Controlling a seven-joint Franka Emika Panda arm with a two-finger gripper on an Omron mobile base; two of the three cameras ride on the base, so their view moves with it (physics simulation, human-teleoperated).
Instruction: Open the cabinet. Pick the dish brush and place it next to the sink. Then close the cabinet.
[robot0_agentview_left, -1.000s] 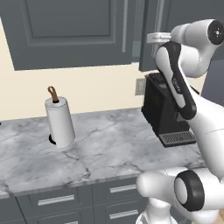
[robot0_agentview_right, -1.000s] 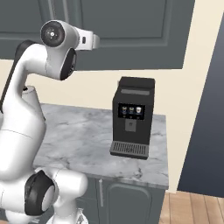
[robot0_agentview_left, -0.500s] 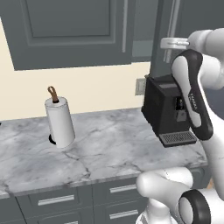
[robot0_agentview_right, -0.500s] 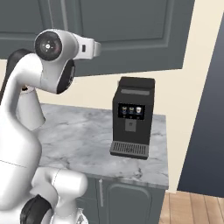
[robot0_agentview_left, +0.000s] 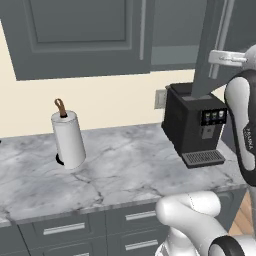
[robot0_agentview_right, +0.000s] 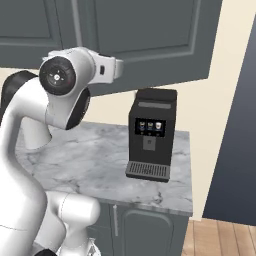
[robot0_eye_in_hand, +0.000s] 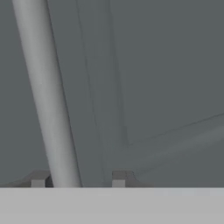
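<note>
Looking along your gripper (robot0_eye_in_hand: 78, 179), you saw its fingers open around the silver bar handle (robot0_eye_in_hand: 46, 94) of the cabinet (robot0_agentview_left: 75, 35), whose right door (robot0_agentview_left: 212, 47) stood swung out above the coffee machine (robot0_agentview_left: 195, 125); a paper-towel roll (robot0_agentview_left: 67, 137) stood on the counter (robot0_agentview_left: 125, 175).

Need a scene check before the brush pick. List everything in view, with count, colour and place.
cabinet: one, dark grey, on the wall above the counter; right door swung open.
door handle: one, silver bar, between the finger tips in the hand view.
paper-towel roll: one, white, brown-topped holder, upright on the counter's left.
coffee machine: one, black, on the counter's right.
counter: one, grey marble.
drawers: dark grey, below the counter.
wall outlet: one, pale, beside the machine.
gripper: one, dark tips straddling the handle.
</note>
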